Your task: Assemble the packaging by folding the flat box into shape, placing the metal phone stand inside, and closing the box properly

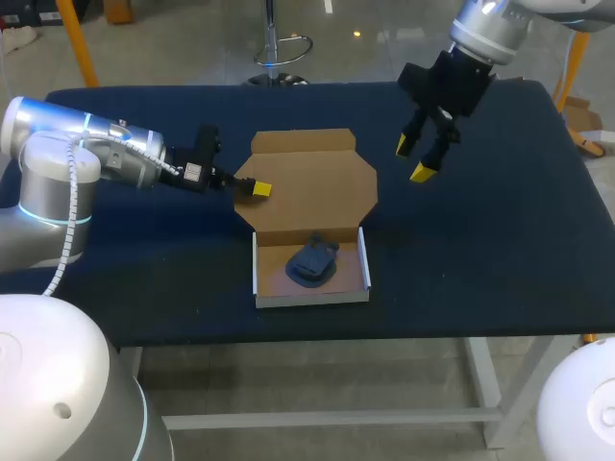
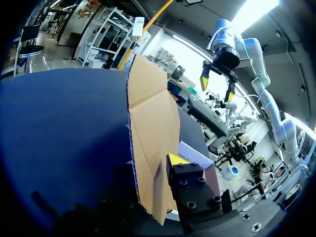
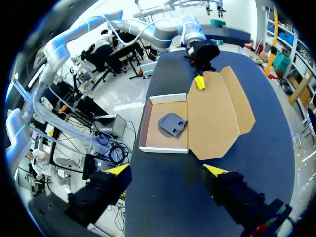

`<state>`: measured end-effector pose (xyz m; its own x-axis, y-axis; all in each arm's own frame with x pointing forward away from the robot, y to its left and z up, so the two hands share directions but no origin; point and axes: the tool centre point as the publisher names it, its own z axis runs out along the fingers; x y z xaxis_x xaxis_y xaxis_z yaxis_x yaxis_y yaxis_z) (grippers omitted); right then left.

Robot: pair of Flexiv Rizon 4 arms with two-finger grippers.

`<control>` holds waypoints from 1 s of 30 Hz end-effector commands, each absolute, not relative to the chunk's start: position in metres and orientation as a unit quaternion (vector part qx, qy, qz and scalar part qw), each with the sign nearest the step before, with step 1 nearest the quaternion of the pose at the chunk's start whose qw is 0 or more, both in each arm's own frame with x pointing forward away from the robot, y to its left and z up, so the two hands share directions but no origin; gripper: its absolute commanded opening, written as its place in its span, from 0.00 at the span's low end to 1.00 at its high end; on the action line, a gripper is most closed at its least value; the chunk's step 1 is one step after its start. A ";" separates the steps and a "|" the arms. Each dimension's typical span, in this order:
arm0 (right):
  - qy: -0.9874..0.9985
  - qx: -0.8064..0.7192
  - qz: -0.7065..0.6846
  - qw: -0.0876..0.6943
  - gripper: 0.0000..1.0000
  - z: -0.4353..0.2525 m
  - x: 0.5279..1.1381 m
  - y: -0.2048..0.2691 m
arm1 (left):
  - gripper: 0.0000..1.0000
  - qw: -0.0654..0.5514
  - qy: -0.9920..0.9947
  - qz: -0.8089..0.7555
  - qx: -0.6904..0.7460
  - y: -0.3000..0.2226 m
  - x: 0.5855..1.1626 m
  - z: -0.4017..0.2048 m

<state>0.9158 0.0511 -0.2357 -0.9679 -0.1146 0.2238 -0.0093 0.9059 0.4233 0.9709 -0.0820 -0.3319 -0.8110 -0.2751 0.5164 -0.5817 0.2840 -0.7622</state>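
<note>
Head view: the table's [image 1: 490, 279] near edge lies just in front of the box tray [image 1: 312, 299], which sits open side up with white walls. The phone stand [image 1: 313, 261] lies inside it, about mid-floor (which way it faces cannot be told). The lid flap [image 1: 322, 187] lies spread open behind the tray, so the box's long axis runs near to far. The left gripper [image 1: 258, 189] is at the flap's left corner, over its top face; it is clamped on the cardboard. Bare blue table lies on both sides of the box. The right gripper [image 1: 415, 159] hangs above the table just beyond the flap's far right corner, spread wide and holding nothing.
</note>
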 end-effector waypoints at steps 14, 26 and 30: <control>-0.968 0.032 -0.210 0.130 1.00 -0.236 0.917 0.053 | 0.18 0.141 -0.794 0.540 0.242 -0.084 0.969 -0.330; -0.968 0.033 -0.209 0.132 1.00 -0.236 0.917 0.053 | 0.09 0.134 -0.793 0.547 0.230 -0.083 0.968 -0.329; -0.968 0.033 -0.209 0.133 1.00 -0.236 0.916 0.053 | 0.00 0.130 -0.797 0.549 0.214 -0.084 0.966 -0.327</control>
<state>0.9147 0.0532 -0.2378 -0.9647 -0.1159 0.2365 -0.0072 0.9092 0.4163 0.9671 -0.0847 -0.3262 -0.8677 -0.2106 0.4504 -0.4957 0.2978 -0.8158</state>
